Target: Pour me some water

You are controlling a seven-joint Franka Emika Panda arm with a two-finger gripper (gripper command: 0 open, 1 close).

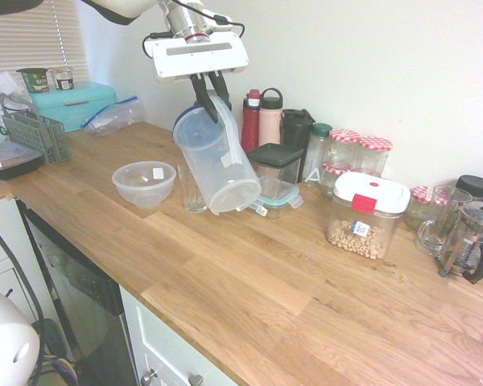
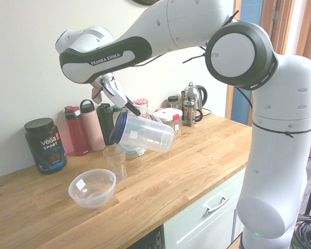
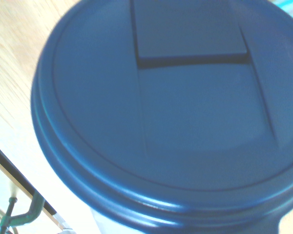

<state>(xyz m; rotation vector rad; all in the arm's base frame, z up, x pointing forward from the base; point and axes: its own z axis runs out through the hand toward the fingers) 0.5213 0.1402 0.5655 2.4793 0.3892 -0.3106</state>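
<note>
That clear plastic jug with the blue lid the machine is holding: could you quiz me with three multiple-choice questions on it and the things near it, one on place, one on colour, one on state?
1. Where is the small clear drinking glass?
A. beside the clear plastic bowl
B. inside the bowl
C. on the white-lidded box of nuts

2. What colour is the lid of the clear plastic jug?
A. red
B. blue
C. green

3. How is the jug held?
A. upright on the wooden counter
B. upside down
C. tilted in the air

Answers: 1 A, glass stands on the counter next to the bowl. 2 B, wrist view shows blue. 3 C, the pincer grips its handle, lifted and leaning.
</note>
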